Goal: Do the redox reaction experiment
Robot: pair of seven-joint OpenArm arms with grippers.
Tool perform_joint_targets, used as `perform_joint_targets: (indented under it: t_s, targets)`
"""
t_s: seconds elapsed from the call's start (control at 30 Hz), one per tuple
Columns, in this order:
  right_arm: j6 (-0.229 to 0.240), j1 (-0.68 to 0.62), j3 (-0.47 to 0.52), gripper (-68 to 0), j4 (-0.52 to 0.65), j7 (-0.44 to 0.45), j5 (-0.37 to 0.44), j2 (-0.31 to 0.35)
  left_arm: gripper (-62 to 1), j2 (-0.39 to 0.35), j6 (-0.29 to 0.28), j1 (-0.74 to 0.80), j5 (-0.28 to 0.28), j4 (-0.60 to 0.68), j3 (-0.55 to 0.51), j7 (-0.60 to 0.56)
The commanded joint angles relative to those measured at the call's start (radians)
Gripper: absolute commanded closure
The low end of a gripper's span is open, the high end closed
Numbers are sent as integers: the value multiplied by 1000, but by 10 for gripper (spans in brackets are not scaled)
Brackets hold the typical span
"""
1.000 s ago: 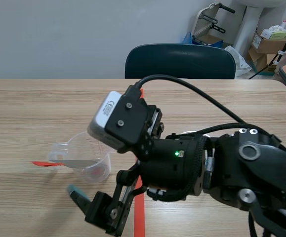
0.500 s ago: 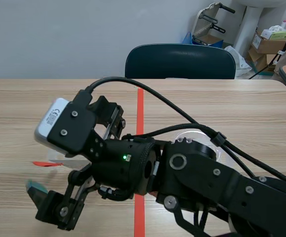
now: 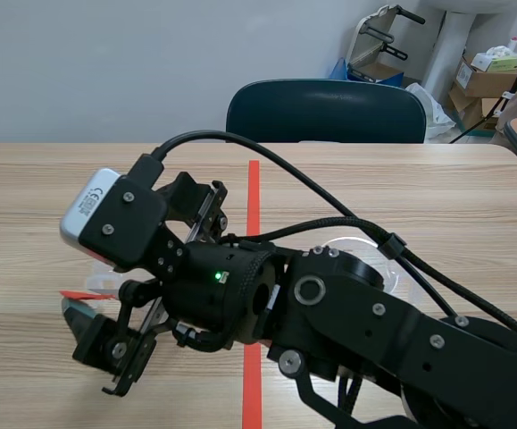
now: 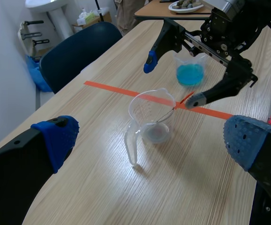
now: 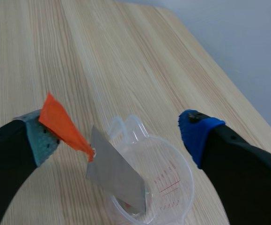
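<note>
A clear measuring cup (image 4: 151, 117) stands on the wooden table (image 4: 79, 187). In it leans a grey metal strip (image 5: 116, 176) with an orange tag (image 5: 62, 124) at its upper end. My right gripper (image 5: 115, 131) hangs open above the cup, one finger on each side. The tag touches its left pad (image 5: 37, 136), with nothing pinched. From the left wrist view the right gripper (image 4: 174, 79) straddles the cup's far side. My left gripper (image 4: 150, 138) is open, well back from the cup. In the scene view the right arm (image 3: 240, 304) hides the cup.
A small clear cup of blue liquid (image 4: 190, 74) stands beyond the measuring cup, past the orange tape line (image 4: 126, 91). A dark blue chair (image 3: 325, 112) is at the table's far edge. Boxes and clutter sit in the room's back right corner.
The right arm swung left across the table and now covers the measuring cup in the scene view. Its gripper rose slightly in the last half second.
</note>
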Motion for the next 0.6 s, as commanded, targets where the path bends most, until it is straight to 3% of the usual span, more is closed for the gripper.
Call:
perform_joint_targets:
  t_s: [0.0,0.17,0.33,0.5,0.57]
  targets:
    - [-18,15,8,-431,5,19,0,-6,-623,2,-5,-6,-16,10,-9,-17]
    - [-29,14,8,-304,5,44,0,-2,-623,3,-13,-6,-16,10,-9,-39]
    - [-77,14,10,-134,5,63,0,0,-623,3,-23,-6,-14,27,-9,-52]
    - [-79,14,14,-10,5,63,0,3,-623,3,-47,-6,28,55,-8,-73]
    - [-79,14,14,-9,5,61,0,3,-623,3,-47,-6,28,67,-7,-73]
